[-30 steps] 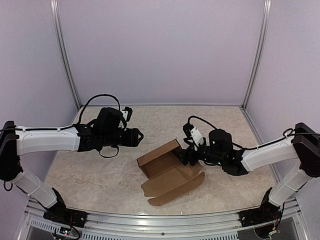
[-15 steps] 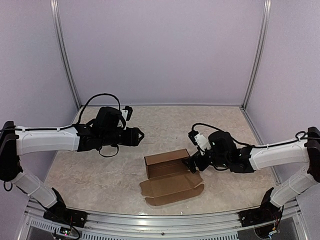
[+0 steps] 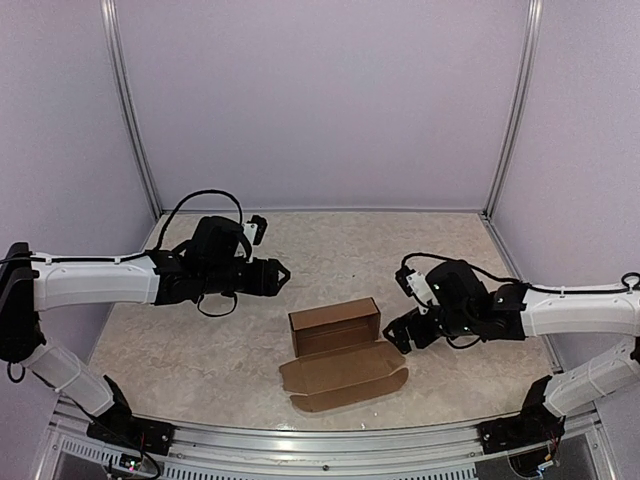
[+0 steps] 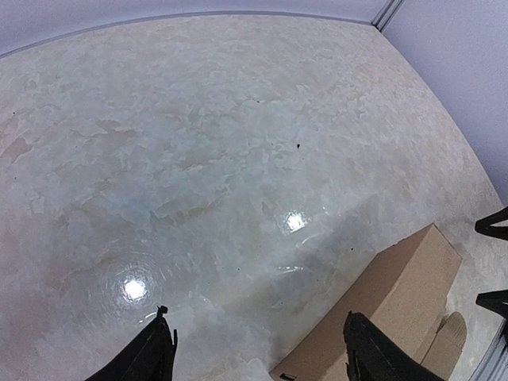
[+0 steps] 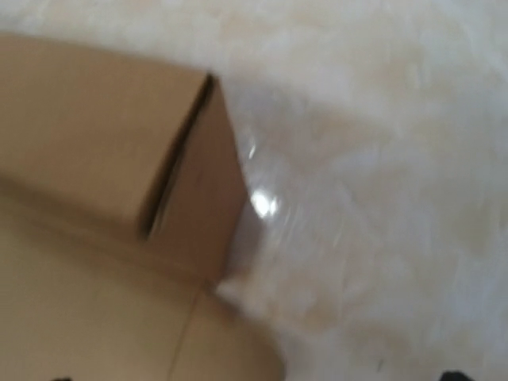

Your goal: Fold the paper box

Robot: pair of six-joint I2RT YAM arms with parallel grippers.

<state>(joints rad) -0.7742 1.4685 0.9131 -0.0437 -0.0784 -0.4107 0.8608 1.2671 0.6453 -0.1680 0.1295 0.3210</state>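
Brown paper box [image 3: 335, 325] is shown as a low rectangular body w/ a rounded-tab lid flap [image 3: 340, 375] laid flat at its near side, set between two robot grippers. Left gripper [image 3: 278, 272] is held wide, empty, well off the box's far-left corner; right gripper [image 3: 397, 333] is spread wide, empty, just beside the box's right end. Judged next: the flap should be caught at its free edge and swung over w/o the body being dragged, the body being steadied by the other arm and tabs lined up before pressing.
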